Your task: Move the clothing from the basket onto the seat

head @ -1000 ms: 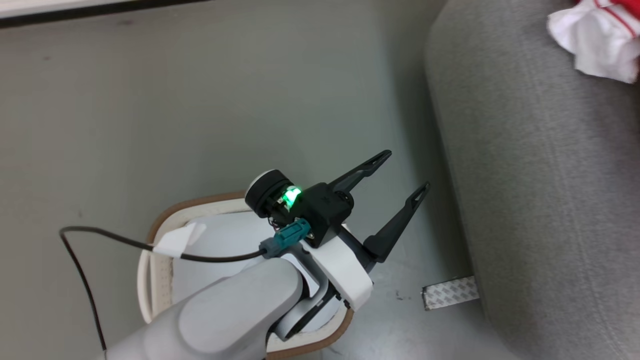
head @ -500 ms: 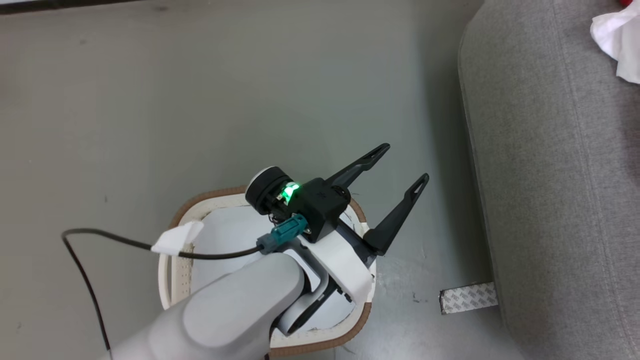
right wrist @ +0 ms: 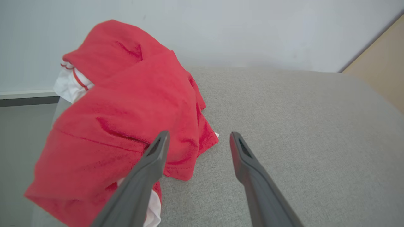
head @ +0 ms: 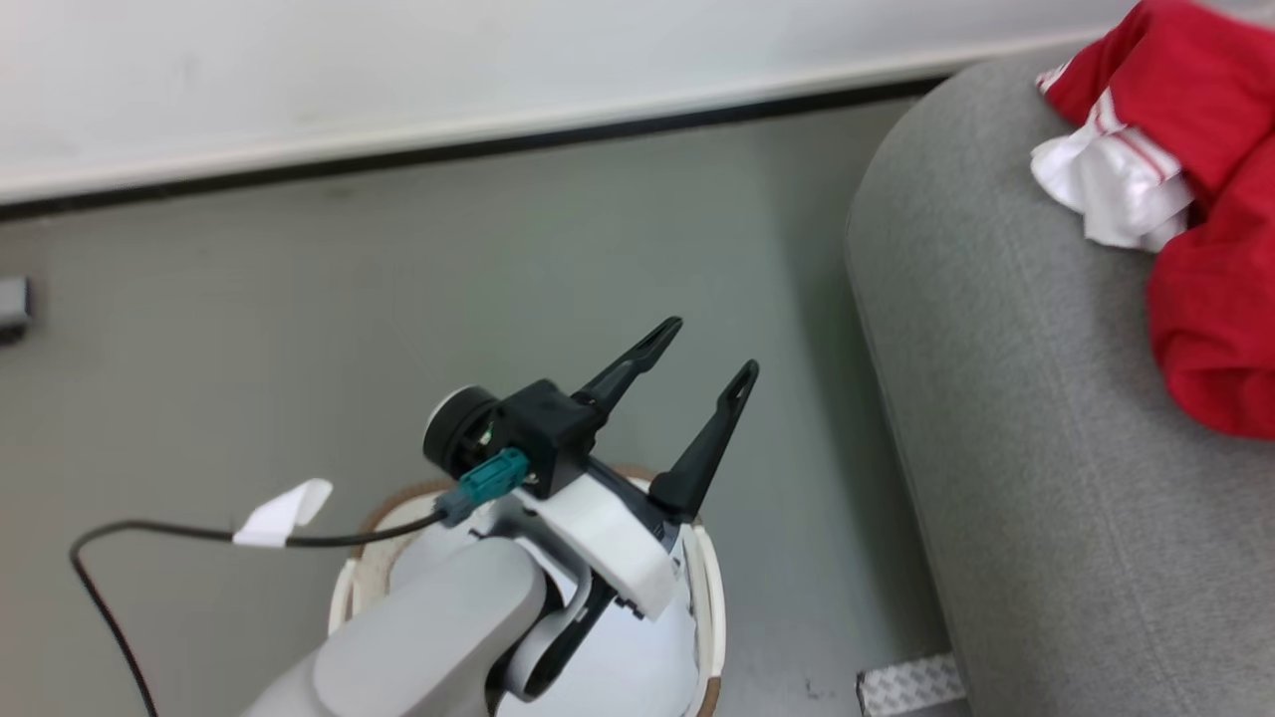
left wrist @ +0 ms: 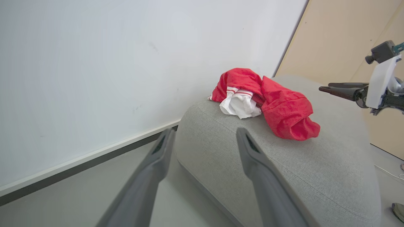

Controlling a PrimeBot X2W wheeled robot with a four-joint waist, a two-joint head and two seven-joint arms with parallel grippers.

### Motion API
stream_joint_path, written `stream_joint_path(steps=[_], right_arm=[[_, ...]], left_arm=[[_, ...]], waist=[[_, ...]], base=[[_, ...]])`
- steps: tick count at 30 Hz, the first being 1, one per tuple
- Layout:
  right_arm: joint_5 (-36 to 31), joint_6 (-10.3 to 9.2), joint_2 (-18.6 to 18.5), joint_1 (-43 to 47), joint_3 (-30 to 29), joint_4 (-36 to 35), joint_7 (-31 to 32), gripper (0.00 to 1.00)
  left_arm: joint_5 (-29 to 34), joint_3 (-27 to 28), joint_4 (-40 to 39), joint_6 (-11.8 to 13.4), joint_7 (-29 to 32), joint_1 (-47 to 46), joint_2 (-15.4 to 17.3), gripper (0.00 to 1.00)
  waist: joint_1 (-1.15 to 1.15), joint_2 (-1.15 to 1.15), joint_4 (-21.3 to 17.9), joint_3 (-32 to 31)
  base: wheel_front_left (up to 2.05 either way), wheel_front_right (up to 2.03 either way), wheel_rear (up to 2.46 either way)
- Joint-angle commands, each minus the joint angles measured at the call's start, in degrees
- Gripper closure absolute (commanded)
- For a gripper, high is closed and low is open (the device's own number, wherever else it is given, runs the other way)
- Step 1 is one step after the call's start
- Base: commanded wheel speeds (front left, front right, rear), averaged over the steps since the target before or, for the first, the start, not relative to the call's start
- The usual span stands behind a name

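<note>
The red clothing (head: 1210, 299) lies heaped on the grey seat (head: 1016, 478) near its rounded edge, one piece showing white panels with striped trim (left wrist: 240, 104). My right gripper (right wrist: 199, 135) hangs open just over the seat (right wrist: 284, 126), its left finger above the red fabric's (right wrist: 126, 104) hem, with nothing between the fingers. In the left wrist view the right gripper (left wrist: 325, 87) is beside the heap. My left gripper (head: 715, 347) is open and empty above the white basket (head: 709, 597), pointing toward the seat. The left forearm covers most of the basket.
A pale sheet (head: 637, 667) lines the basket's inside. The grey floor runs to a white wall with a dark skirting strip (head: 498, 144). A patterned tape patch (head: 911, 682) lies on the floor by the seat's base. A black cable with a white tag (head: 279, 513) trails from the left wrist.
The head camera has tilted up, so the wall has come into view. A plain red garment now lies on the seat below the white-panelled piece, where bare seat showed before.
</note>
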Motion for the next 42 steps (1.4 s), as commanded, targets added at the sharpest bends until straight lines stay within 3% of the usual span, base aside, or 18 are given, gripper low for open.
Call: stream_joint_path(steps=[1,7,15,27,32,42], right_arm=[[0.5,-0.13,-1.1,1.3,0.6,-0.9,-0.9,0.0],[1.4,-0.13,-3.4,3.9,1.8,-7.6,-2.5,0.0],[2.8,-0.13,0.4,10.9,0.0,-20.7,-4.1,0.0],[-4.9,-0.13,13.5,26.3,-5.5,-35.6,-5.8,0.0],[-9.1,-0.13,20.6,31.3,-8.2,-37.1,-9.2,0.0],[-20.2,-0.13,31.4,36.7,-11.1,-37.1,-12.6,0.0]], left_arm=[[-0.5,0.7,-0.3,0.3,-0.1,1.9,0.6,0.0],[-1.3,4.0,-1.9,2.0,-0.1,6.0,2.1,0.0],[-2.8,12.6,-4.6,5.5,-0.1,13.8,4.0,0.0],[-1.4,26.7,-7.1,5.2,-0.1,27.0,5.2,0.0],[1.3,33.3,-6.9,4.3,-0.1,32.6,2.6,0.0],[9.8,43.4,-5.6,-1.2,-0.1,41.1,-3.8,0.0]], waist=[[0.0,0.0,-0.5,-5.2],[0.0,0.0,1.5,-11.4],[0.0,0.0,5.2,-17.4],[0.0,0.0,9.5,-19.4],[0.0,0.0,10.1,-19.6],[0.0,0.0,9.4,-20.0]], base=[[0.0,0.0,0.0],[0.0,0.0,0.0],[0.0,0.0,0.0],[0.0,0.0,0.0],[0.0,0.0,0.0],[0.0,0.0,0.0]])
